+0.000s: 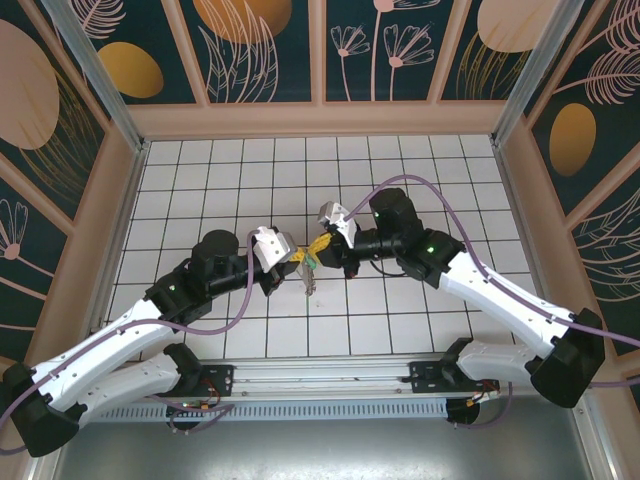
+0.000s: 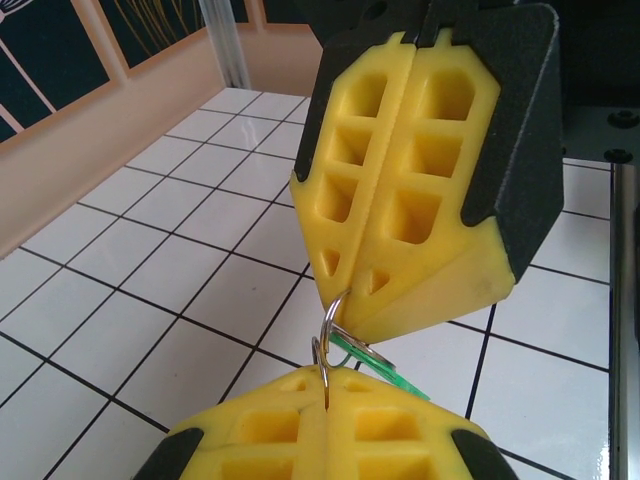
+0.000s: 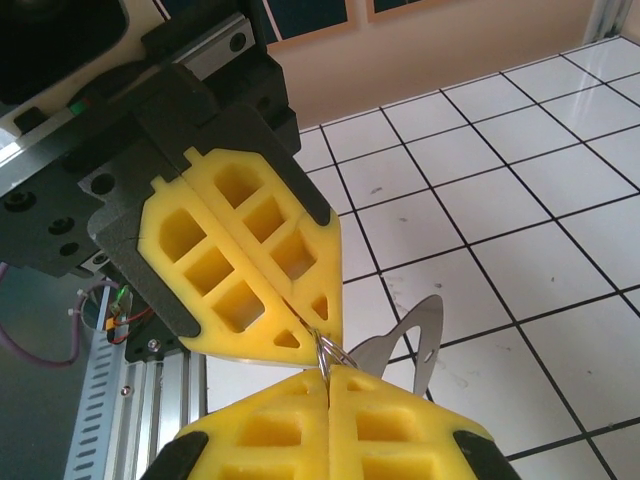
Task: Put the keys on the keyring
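Note:
My left gripper (image 1: pixel 293 258) and right gripper (image 1: pixel 322 243) meet tip to tip above the middle of the tiled floor. In the left wrist view my left gripper (image 2: pixel 326 395) is shut on the thin silvery wire of the keyring (image 2: pixel 333 330). The right gripper (image 2: pixel 352 290) pinches the same ring from the other side. The key with the green head (image 2: pixel 385 365) lies against the ring between the two tips; I cannot tell whether it is threaded on. In the right wrist view my right gripper (image 3: pixel 328 372) is shut on the ring (image 3: pixel 330 350), and a flat silvery metal tab (image 3: pixel 420 335) hangs beside it.
The white tiled floor (image 1: pixel 400 180) stretches all round the grippers, ringed by tan walls (image 1: pixel 320 118). Along the near edge runs the metal rail (image 1: pixel 320 385) with both arm bases. Purple cables (image 1: pixel 420 185) loop over the arms.

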Robot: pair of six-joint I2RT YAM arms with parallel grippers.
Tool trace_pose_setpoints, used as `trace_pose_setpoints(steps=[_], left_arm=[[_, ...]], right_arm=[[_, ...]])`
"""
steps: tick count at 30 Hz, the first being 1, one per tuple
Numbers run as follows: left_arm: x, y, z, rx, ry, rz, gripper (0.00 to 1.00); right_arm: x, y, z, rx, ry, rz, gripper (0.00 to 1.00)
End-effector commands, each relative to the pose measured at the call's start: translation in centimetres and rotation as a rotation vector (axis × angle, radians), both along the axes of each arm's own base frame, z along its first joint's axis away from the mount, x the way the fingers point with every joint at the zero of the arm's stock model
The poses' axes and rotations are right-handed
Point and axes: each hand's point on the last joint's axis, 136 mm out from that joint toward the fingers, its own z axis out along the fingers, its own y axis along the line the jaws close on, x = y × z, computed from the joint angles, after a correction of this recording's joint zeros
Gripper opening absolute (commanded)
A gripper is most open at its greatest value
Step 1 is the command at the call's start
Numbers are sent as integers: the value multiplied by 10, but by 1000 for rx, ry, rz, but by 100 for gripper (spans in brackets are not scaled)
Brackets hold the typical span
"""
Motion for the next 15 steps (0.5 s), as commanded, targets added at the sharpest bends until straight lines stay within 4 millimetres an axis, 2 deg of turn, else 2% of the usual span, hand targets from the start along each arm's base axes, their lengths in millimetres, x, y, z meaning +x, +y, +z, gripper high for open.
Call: trace_pose_setpoints(steps=[1, 15], left_arm=[[-3, -4, 12, -32, -41, -32, 0], [-4, -4, 13, -37, -45, -39, 0]], right_arm=[[10, 1, 12, 23, 2, -27, 0], [23, -5, 1, -18, 19, -76, 0]])
